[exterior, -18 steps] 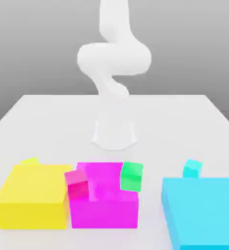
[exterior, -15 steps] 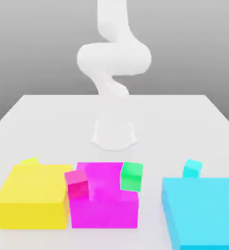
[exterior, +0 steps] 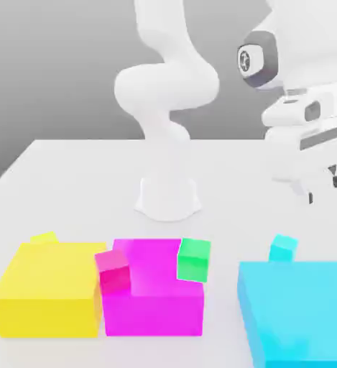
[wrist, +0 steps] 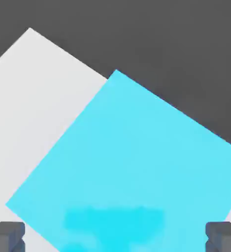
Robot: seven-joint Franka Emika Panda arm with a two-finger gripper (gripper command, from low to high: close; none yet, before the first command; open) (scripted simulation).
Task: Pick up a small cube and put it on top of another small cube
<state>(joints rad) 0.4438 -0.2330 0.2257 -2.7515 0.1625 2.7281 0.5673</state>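
The small cube (exterior: 283, 248) sits on the white table (exterior: 70, 180) just behind the big cyan block (exterior: 300, 309), at that block's far edge toward the arm's base (exterior: 168, 198), with nothing holding it. The gripper (wrist: 115, 236) hangs above the big cyan block, well apart from it, its jaws spread wide and empty. Toward the exterior view's left of the big cyan block stand a magenta block (exterior: 153, 295) with a small green cube (exterior: 194, 259) and a small pink cube (exterior: 113, 271) at it, then a yellow block (exterior: 49, 287)

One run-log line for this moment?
pincer: open, empty | over: large cyan block | small cyan cube: on table, untouched
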